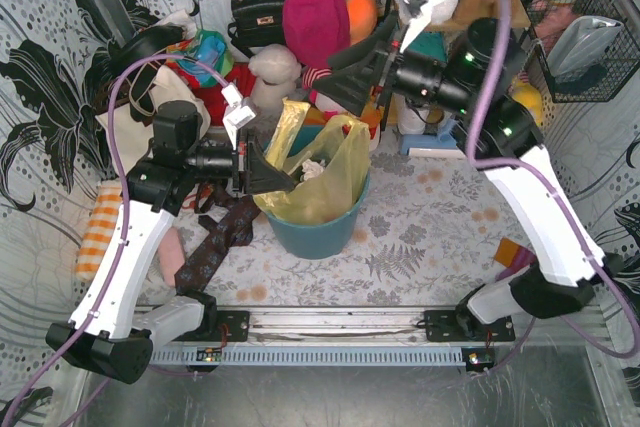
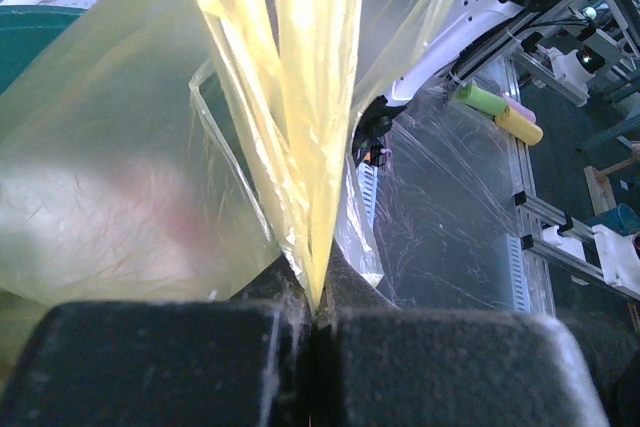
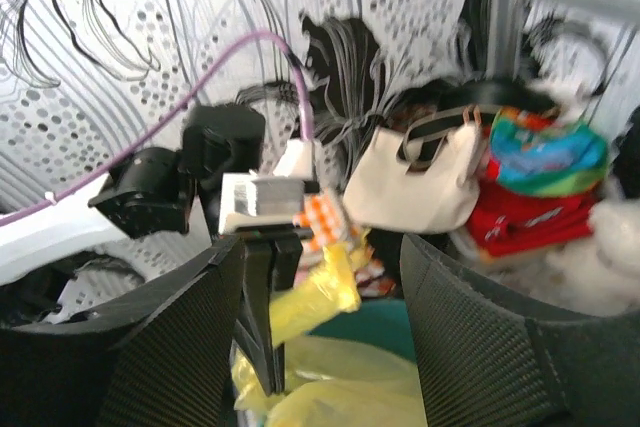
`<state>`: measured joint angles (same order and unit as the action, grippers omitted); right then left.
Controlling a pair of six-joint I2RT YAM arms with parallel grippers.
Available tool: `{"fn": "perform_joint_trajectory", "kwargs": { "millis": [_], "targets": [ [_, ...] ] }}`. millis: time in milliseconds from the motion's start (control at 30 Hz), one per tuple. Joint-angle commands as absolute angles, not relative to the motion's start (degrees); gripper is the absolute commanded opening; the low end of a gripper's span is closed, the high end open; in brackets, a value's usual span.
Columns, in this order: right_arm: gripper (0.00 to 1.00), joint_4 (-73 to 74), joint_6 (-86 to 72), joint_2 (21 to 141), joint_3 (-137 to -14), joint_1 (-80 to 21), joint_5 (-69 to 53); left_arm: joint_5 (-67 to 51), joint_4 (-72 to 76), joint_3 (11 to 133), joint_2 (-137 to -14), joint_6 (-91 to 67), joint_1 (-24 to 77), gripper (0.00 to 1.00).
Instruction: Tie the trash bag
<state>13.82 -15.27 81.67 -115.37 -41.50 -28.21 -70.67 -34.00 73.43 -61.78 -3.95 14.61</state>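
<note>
The trash bag (image 1: 325, 175), thin yellow plastic with white paper (image 1: 313, 169) inside, sits in a teal bin (image 1: 318, 230) at the table's middle. My left gripper (image 1: 272, 177) is shut on the bag's left rim, and a twisted flap (image 1: 285, 125) stands up from that grip. In the left wrist view the yellow film (image 2: 300, 97) is pinched in my left gripper (image 2: 317, 304). My right gripper (image 1: 338, 87) hovers open above and behind the bag, holding nothing. Between its fingers (image 3: 190, 347) the right wrist view shows the flap (image 3: 315, 292) farther off, untouched.
Behind the bin are a white plush toy (image 1: 273, 72), a pink bag (image 1: 315, 9), a black handbag (image 1: 256, 12) and a cream tote (image 3: 420, 182). Dark neckties (image 1: 215, 242) and an orange checked cloth (image 1: 98, 232) lie left. A wire basket (image 1: 590, 42) hangs at right.
</note>
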Motion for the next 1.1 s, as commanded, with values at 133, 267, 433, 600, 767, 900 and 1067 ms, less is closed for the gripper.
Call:
{"fn": "perform_joint_trajectory", "kwargs": {
  "millis": [133, 267, 433, 600, 767, 900, 1067],
  "targets": [
    [0.64, 16.30, -26.95, 89.36, -117.86, -33.82, -47.90, -71.01, -33.00, 75.67, -62.07, -2.94, 15.01, 0.00],
    [0.64, 11.37, -29.54, 89.99, -115.54, -30.14, -53.85, -71.10, -32.48, 75.82, -62.28, -3.09, 14.95, 0.00],
    [0.68, 2.87, -35.29, 93.25, -114.89, -29.97, -63.72, -70.91, -32.60, 76.02, -62.44, -3.21, 14.95, 0.00],
    [0.69, 1.38, -36.60, 93.58, -114.12, -31.31, -63.03, -70.20, -32.61, 75.85, -62.52, -3.15, 15.02, 0.00],
    [0.68, 9.34, -30.87, 95.22, -117.28, -33.85, -58.69, -70.27, -32.43, 76.09, -62.61, -3.35, 15.02, 0.00],
    [0.64, 12.89, -28.76, 99.02, -120.62, -35.37, -57.35, -70.38, -32.43, 76.37, -62.55, -3.43, 14.99, 0.00],
    [0.47, 13.21, -27.87, 99.10, -120.89, -36.20, -57.18, -70.12, -32.44, 76.73, -62.70, -3.52, 15.00, 0.00]
  ]
}}
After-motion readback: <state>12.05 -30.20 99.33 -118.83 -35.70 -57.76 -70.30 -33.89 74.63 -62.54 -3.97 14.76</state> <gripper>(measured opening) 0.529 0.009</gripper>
